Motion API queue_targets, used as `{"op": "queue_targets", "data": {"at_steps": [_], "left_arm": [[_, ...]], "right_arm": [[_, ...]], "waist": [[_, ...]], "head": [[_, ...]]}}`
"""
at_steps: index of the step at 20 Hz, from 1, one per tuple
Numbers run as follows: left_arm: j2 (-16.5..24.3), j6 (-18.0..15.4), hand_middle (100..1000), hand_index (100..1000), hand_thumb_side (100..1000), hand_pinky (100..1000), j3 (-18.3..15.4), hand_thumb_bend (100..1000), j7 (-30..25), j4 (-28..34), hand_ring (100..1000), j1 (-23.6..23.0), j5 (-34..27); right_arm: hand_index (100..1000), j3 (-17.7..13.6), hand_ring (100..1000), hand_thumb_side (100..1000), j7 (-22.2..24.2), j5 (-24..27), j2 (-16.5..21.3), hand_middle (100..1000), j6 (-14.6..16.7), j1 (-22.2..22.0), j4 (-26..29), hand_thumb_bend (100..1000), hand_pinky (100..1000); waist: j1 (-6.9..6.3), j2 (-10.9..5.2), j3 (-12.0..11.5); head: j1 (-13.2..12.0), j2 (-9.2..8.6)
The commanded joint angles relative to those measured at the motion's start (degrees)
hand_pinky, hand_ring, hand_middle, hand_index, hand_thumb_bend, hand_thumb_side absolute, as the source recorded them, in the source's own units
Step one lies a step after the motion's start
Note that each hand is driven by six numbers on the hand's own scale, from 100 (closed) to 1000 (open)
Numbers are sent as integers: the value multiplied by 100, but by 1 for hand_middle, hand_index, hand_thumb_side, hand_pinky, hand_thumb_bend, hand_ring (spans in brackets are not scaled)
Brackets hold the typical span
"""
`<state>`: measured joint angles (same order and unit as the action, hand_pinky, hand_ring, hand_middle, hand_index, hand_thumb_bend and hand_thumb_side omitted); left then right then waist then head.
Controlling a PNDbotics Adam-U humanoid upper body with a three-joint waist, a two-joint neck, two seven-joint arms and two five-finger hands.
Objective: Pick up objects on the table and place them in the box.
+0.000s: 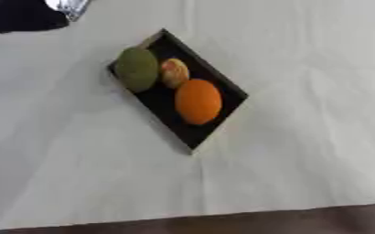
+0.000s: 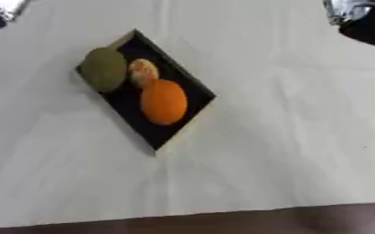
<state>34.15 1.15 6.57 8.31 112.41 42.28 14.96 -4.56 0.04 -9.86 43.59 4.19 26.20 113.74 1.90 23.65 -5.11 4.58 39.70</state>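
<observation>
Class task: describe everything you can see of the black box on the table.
The black box is a shallow rectangular tray, dark inside, with a paler edge showing along its rim. It lies flat on the white tablecloth, turned diagonally. Inside sit three round things: a green one at the far end, overlapping the rim, a small orange-and-pale one beside it, and a larger orange one. Its near end is bare. No robot hand touches it.

Black box (image 1: pixel 203 132) holds green (image 1: pixel 136 69), mottled orange-yellow (image 1: pixel 174 72), and orange fruit (image 1: pixel 198 101).

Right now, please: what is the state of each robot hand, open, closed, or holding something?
Left hand: only a black and silver part shows at the upper left corner; cannot tell.
Right hand: same, upper right corner; cannot tell.
</observation>
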Motion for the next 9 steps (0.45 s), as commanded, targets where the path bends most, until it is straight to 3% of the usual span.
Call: {"op": "queue_targets", "data": {"at_steps": [1, 9], "left_arm": [[133, -438, 730, 806, 502, 718, -378, 304, 786, 212, 686, -263, -429], [-167, -1006, 716, 810, 526, 699, -976, 310, 1836, 218, 667, -1335, -728]], "right_arm": [[783, -118, 770, 320, -75, 54, 116, 670, 14, 37, 85, 100, 911], [780, -205, 762, 323, -269, 123, 16, 663, 75, 22, 85, 100, 911]], "waist": [[14, -127, -27], [98, -126, -88]], "head": [[35, -77], [45, -211]]}}
